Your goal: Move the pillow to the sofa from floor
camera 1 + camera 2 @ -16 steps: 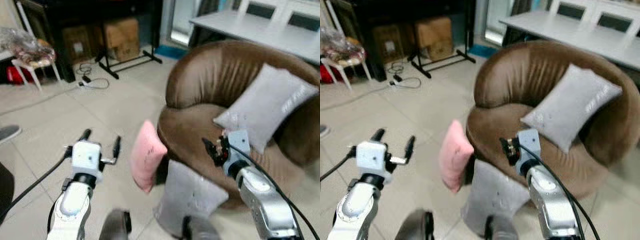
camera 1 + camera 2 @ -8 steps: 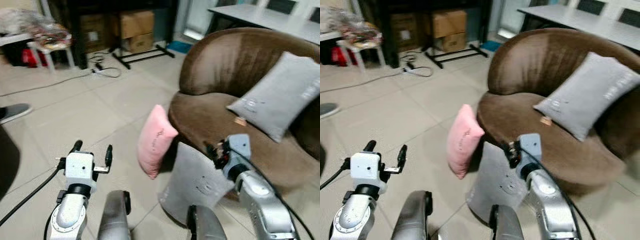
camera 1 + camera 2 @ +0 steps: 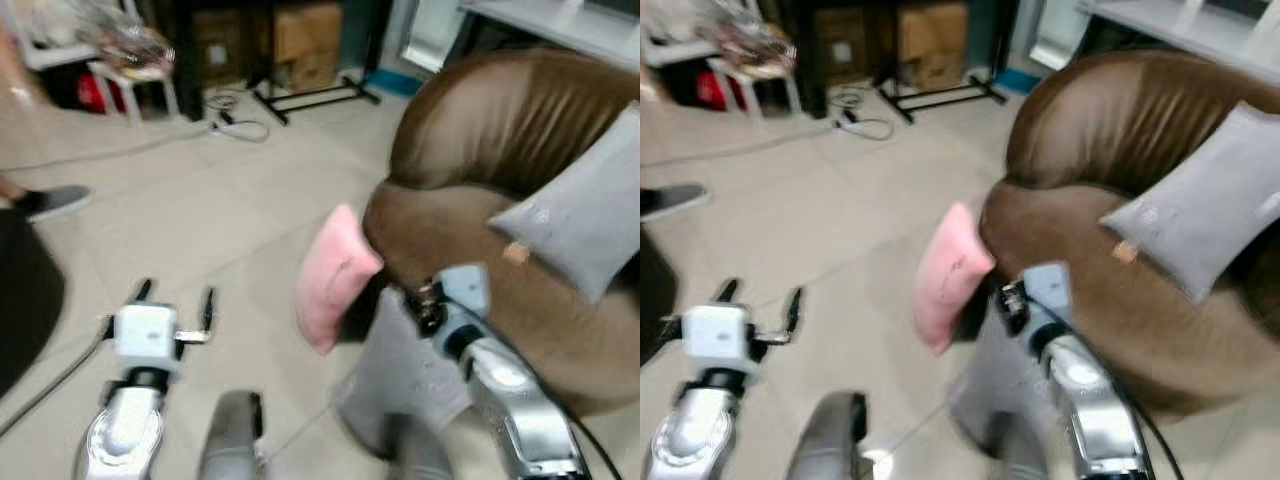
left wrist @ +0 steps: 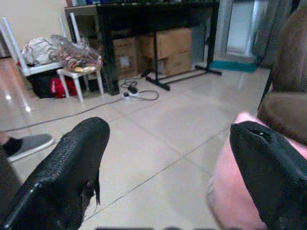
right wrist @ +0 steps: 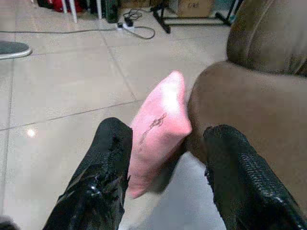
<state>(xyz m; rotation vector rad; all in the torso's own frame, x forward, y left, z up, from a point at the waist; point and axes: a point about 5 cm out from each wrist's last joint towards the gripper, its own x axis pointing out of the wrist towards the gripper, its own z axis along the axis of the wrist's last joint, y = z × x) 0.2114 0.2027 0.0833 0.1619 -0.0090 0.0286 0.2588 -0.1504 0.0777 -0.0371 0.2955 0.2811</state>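
Against the sofa (image 3: 520,180), pink pillow (image 3: 335,275) now nearer, both grippers' fingers (image 5: 103,177) spread, empty.

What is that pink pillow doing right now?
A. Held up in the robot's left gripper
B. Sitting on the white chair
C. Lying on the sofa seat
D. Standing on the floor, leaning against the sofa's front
D: the pink pillow stands on edge on the tiled floor, leaning against the brown sofa, and neither open gripper holds it.
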